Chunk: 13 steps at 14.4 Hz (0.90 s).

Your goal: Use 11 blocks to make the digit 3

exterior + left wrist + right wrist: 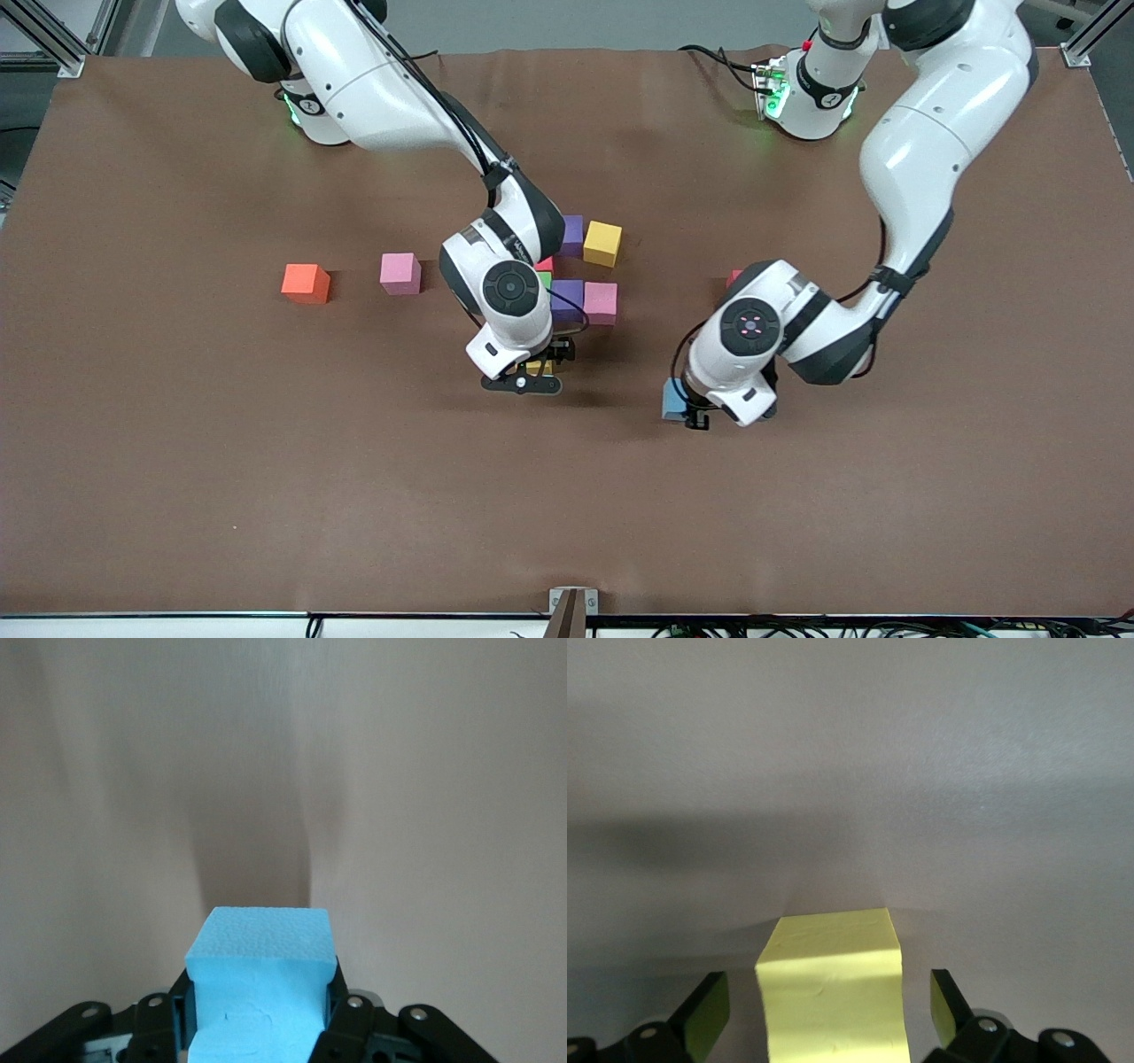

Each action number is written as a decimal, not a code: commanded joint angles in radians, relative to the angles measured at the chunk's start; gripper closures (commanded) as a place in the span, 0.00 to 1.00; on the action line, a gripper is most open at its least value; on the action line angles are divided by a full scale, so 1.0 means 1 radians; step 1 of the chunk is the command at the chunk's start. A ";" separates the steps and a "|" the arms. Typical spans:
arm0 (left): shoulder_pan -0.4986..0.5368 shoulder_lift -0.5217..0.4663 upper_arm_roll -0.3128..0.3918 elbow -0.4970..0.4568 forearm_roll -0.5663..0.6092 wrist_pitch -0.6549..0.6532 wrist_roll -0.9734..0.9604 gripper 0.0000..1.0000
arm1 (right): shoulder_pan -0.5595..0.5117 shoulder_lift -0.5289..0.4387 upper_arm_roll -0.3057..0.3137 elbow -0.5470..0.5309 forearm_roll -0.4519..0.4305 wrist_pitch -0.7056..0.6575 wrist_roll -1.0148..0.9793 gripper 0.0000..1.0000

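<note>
While both arms reach down to the worktop, the scene reads so:
Landmark: the cluster of blocks at mid-worktop, purple, yellow, pink, red and green showing.
Right arm: bent low from its base, wrist turned down at the cluster's camera-side edge.
Right pincer: fingers spread wide, clear of the yellow block sitting between them on the worktop.
Left arm: elbow folded, wrist low, toward the left arm's end from the cluster.
Left pincer: clamped on a blue block.
Pink block: alone, toward the right arm's end from the cluster.
Orange cube: just past the pink block, farther from the cluster.
</note>
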 commanded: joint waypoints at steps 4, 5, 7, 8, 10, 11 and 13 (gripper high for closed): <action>-0.201 0.029 0.124 0.083 -0.069 0.107 -0.149 0.71 | -0.117 -0.194 0.004 -0.037 0.038 -0.162 -0.050 0.00; -0.213 0.039 0.124 0.086 -0.069 0.133 -0.172 0.71 | -0.148 -0.220 0.002 -0.036 0.039 -0.205 -0.076 0.00; -0.245 0.055 0.124 0.088 -0.070 0.154 -0.179 0.71 | -0.227 -0.258 -0.001 -0.036 0.036 -0.292 -0.131 0.00; -0.254 0.059 0.124 0.088 -0.069 0.159 -0.188 0.71 | -0.275 -0.272 -0.003 -0.034 0.026 -0.356 -0.131 0.00; -0.274 0.070 0.124 0.088 -0.070 0.159 -0.197 0.71 | -0.383 -0.292 -0.003 -0.034 0.012 -0.439 -0.162 0.00; -0.288 0.076 0.124 0.088 -0.076 0.161 -0.197 0.71 | -0.428 -0.309 -0.001 -0.033 0.007 -0.478 -0.226 0.00; -0.299 0.079 0.124 0.088 -0.098 0.164 -0.197 0.71 | -0.511 -0.334 -0.004 -0.033 0.002 -0.494 -0.410 0.00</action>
